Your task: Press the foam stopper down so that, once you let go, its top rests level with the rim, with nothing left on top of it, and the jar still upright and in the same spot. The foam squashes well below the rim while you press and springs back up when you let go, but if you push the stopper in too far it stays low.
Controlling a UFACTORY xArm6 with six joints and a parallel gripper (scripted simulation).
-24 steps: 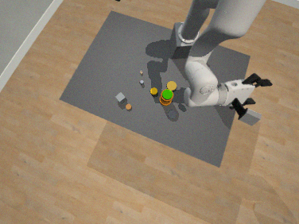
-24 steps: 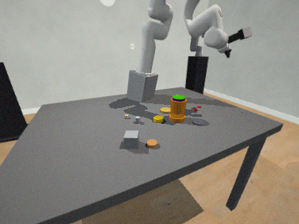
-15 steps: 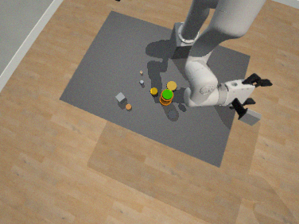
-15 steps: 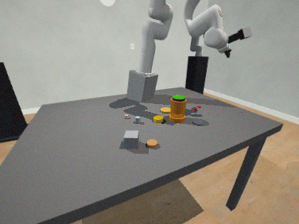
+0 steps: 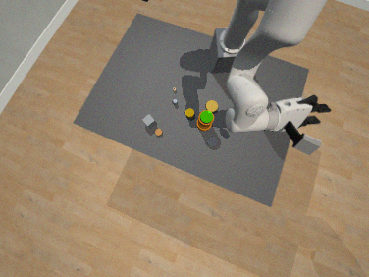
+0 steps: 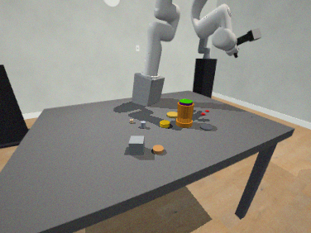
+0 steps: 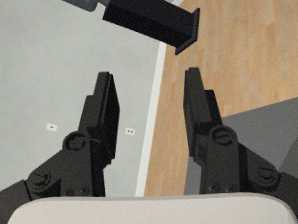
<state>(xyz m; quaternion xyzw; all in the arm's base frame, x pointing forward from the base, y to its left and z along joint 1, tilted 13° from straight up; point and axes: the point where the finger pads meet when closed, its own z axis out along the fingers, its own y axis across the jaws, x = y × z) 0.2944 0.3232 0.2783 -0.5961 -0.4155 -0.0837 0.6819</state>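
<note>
Standing upright on the grey bench: an orange jar, green stopper proud of its rim. Beside it, two yellow discs, a dark disc, a grey cube and an orange disc. Raised high and well apart from the jar, off past the bench's far side, pointing sideways: the tool, fingers partway in, a gap between them, gripping nothing.
</note>
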